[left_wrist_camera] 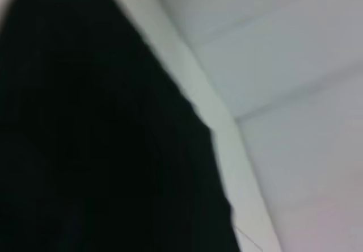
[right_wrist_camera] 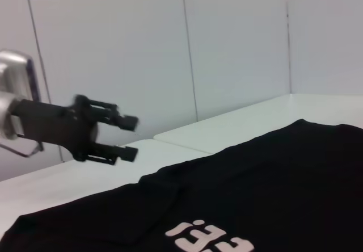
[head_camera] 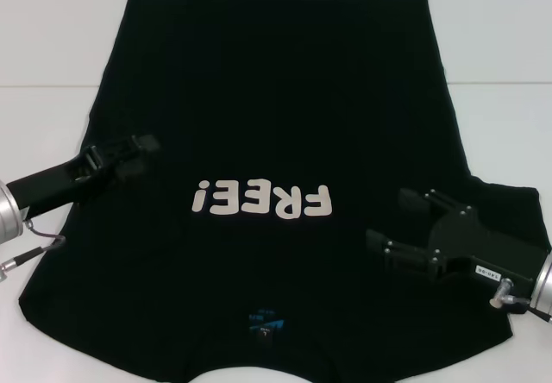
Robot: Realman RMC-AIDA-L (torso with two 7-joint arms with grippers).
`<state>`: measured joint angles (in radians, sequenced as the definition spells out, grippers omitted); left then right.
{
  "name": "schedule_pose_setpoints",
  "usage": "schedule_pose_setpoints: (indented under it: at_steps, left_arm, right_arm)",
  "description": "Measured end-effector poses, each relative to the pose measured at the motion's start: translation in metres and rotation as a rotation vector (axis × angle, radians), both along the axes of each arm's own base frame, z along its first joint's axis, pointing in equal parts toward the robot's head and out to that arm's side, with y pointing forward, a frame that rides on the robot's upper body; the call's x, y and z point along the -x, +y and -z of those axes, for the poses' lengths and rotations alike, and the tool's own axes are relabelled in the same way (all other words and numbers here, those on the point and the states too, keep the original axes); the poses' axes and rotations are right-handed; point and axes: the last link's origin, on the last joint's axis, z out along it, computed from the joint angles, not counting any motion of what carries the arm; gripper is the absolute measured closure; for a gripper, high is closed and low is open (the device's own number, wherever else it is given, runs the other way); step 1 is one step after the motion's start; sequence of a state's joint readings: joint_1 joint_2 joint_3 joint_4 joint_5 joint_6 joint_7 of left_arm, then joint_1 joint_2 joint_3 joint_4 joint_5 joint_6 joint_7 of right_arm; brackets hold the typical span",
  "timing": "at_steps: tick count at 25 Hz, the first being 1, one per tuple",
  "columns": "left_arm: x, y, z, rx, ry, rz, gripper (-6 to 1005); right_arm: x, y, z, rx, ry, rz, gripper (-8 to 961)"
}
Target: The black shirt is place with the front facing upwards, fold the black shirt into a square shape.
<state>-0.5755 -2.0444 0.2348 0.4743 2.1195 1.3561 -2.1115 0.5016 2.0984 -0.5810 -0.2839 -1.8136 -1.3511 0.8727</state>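
Across white table (head_camera: 52, 47), black shirt (head_camera: 276, 124) collar seemingly nearest robot.

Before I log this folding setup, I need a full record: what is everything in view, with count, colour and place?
black shirt: one, black, spread flat front up across the white table, collar toward the robot.
FREE! lettering: one print, cream, on the shirt's chest, upside down in the head view.
neck label: one, blue, inside the collar at the near edge.
table: one, white, under the shirt.
left hand: one, black, open, above the shirt's left part.
right hand: one, black, open, over the shirt's right part near the lettering.
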Motion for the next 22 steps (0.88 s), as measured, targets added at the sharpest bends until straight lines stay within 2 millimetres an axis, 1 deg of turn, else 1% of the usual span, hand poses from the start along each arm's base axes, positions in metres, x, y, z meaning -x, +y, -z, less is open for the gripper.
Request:
schedule_pose_setpoints:
  at_steps: [2, 3, 5, 8, 9, 11, 12, 14, 17, 20, 22]
  left_arm:
    - [-0.007, -0.004, -0.002, -0.02, 0.063, 0.131, 336]
    - [-0.01, -0.007, -0.001, -0.039, 0.121, 0.221, 318]
    - [-0.012, -0.012, 0.004, -0.059, 0.197, 0.318, 281]
    - [-0.016, -0.026, 0.021, -0.073, 0.366, 0.529, 226]
    - [-0.019, -0.033, 0.029, -0.065, 0.429, 0.634, 207]
    - [-0.021, -0.047, 0.041, -0.059, 0.506, 0.781, 171]
    - [-0.022, -0.052, 0.044, -0.069, 0.549, 0.848, 152]
    - [-0.022, -0.056, 0.046, -0.095, 0.584, 0.894, 122]
    - [-0.018, -0.054, 0.044, -0.099, 0.612, 0.885, 85]
    - [-0.014, -0.052, 0.042, -0.1, 0.64, 0.865, 59]
    - [-0.013, -0.051, 0.04, -0.103, 0.645, 0.863, 57]
  right_arm:
    - [0.0, 0.001, -0.001, -0.01, 0.007, 0.012, 11]
    - [-0.001, 0.002, -0.002, -0.017, 0.012, 0.018, 11]
    - [-0.002, 0.003, -0.004, -0.036, 0.026, 0.033, 11]
    - [-0.004, 0.005, -0.008, -0.064, 0.057, 0.071, 11]
    - [-0.006, 0.006, -0.01, -0.071, 0.067, 0.09, 11]
    - [-0.01, 0.009, -0.016, -0.075, 0.096, 0.148, 11]
    - [-0.011, 0.009, -0.017, -0.073, 0.104, 0.162, 11]
    - [-0.013, 0.01, -0.02, -0.072, 0.11, 0.174, 11]
    - [-0.018, 0.011, -0.032, -0.07, 0.129, 0.215, 11]
    - [-0.022, 0.016, -0.057, -0.058, 0.157, 0.282, 11]
    - [-0.024, 0.021, -0.082, -0.024, 0.176, 0.354, 11]
